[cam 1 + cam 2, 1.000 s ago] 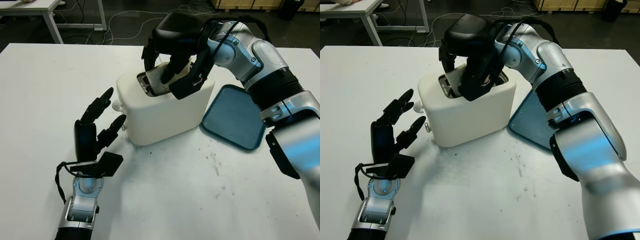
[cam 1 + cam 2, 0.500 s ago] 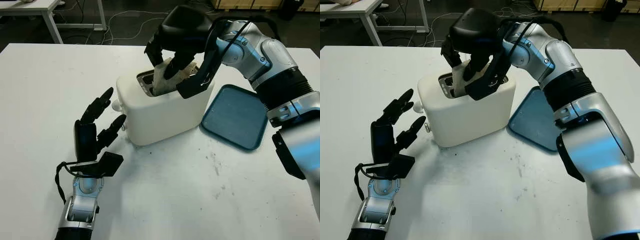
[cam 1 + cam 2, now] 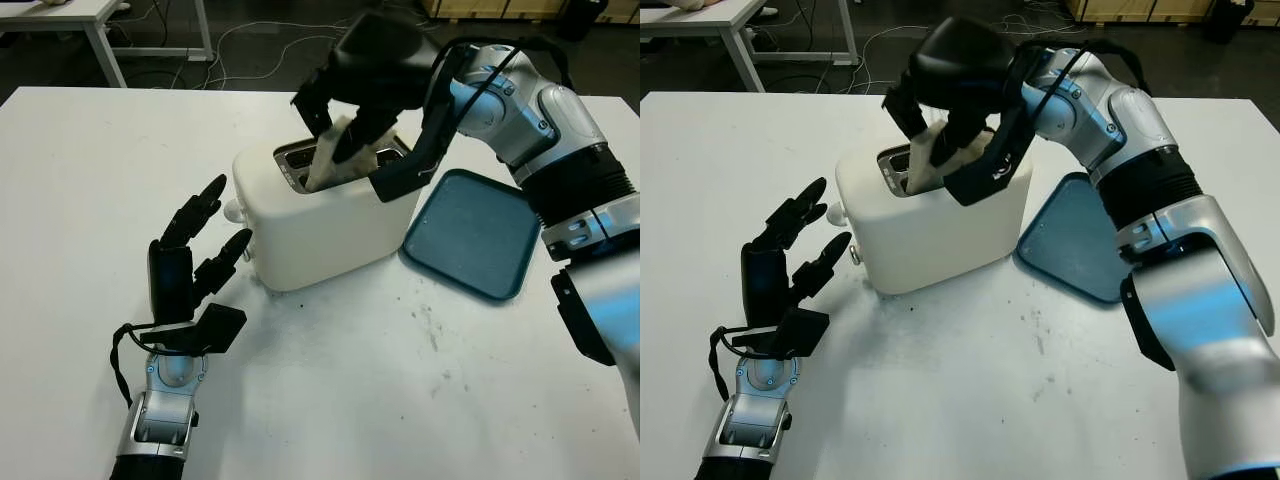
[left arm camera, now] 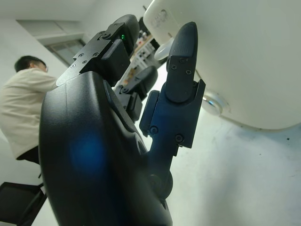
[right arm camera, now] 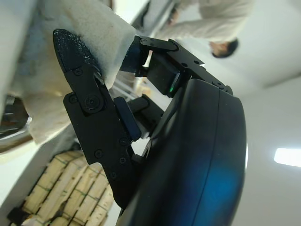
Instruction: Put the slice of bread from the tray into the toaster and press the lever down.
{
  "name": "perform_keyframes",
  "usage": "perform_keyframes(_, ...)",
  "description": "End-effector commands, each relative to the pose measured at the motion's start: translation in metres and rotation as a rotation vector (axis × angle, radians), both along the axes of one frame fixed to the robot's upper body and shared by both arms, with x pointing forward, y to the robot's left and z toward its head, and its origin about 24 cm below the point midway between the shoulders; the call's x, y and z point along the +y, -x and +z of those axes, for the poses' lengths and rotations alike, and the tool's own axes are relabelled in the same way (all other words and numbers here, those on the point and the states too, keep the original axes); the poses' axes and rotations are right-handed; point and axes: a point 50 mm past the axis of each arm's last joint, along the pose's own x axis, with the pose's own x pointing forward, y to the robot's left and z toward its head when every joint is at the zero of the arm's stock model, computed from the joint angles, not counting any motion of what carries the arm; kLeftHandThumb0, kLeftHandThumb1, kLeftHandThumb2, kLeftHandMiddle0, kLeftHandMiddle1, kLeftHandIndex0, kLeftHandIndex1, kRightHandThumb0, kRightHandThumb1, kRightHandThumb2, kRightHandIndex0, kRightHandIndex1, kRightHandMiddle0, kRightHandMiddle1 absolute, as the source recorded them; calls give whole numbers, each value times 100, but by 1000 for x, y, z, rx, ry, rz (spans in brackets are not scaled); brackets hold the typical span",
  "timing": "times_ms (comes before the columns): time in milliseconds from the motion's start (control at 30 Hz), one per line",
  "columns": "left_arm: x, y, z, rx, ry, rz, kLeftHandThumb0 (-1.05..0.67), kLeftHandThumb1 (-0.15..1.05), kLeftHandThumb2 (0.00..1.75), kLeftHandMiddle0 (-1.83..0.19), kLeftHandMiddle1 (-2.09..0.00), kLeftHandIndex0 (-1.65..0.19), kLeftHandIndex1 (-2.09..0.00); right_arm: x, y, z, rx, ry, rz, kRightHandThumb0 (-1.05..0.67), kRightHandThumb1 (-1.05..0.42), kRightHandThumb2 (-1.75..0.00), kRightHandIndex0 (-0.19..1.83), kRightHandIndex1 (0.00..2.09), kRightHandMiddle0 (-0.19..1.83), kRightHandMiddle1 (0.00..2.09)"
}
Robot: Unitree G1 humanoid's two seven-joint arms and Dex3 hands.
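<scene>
A white table (image 3: 90, 160) carries a white toaster (image 3: 330, 225) with a blue tray (image 3: 470, 232) just beside it. The slice of bread (image 3: 335, 150) is gripped by the right hand (image 3: 370, 75) above the toaster — its lower end sits in 1 slot, tilted, the rest sticking out. The left hand (image 3: 190, 265) is held open near the toaster's side, grasping nothing.

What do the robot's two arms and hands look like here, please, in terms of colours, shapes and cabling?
Both hands are glossy black, with a bulky rounded shell and three blocky, segmented fingers fastened by small screws. The right hand sits on a silver-grey arm with black ribbed joint bands and black cables looped along it. The left hand has a silver metal wrist with a thin black cable loop.
</scene>
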Motion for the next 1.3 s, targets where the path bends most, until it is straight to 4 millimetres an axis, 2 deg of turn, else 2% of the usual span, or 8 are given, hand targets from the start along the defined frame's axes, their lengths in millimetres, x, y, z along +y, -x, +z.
perform_keyframes(0, 0, 1, 0, -7, 5, 2, -45, 92, 21, -42, -63, -59, 0, -4, 2, -7, 27, 23, 4, -56, -84, 0, 107, 162, 95, 127)
perform_keyframes(333, -1, 0, 0, -12, 12, 1, -45, 92, 21, -42, -64, -59, 0, -5, 1, -25, 85, 97, -10, -55, -82, 0, 107, 158, 98, 103)
perform_keyframes(700, -2, 0, 1, -5, 6, 3, -45, 92, 20, -42, -65, -60, 0, -2, 0, -24, 88, 106, -20, -54, -82, 0, 105, 150, 101, 90)
perform_keyframes(800, -2, 0, 1, -2, 13, -1, -45, 92, 20, -41, -65, -60, 0, -3, -1, -19, 79, 76, -20, -53, -80, 0, 83, 156, 86, 111)
perform_keyframes(867, -2, 0, 1, 0, 13, -1, -45, 92, 20, -41, -65, -60, 0, -3, -2, -14, 77, 57, -26, -52, -80, 0, 59, 144, 72, 110)
perform_keyframes(933, -2, 0, 1, -1, 9, -3, -46, 92, 21, -41, -65, -60, 0, -4, -3, -8, 71, 51, -35, -52, -79, 0, 37, 105, 60, 69)
perform_keyframes(1033, -3, -1, 1, -4, 13, -3, -45, 92, 20, -42, -65, -60, -1, -4, -3, 1, 40, 36, -37, -53, -78, 0, 25, 75, 61, 22)
perform_keyframes(1267, -3, -1, 2, -10, 4, -7, -47, 92, 20, -42, -65, -60, -1, -7, -1, 20, -35, -16, -48, -52, -80, -1, 11, 70, 61, 9)
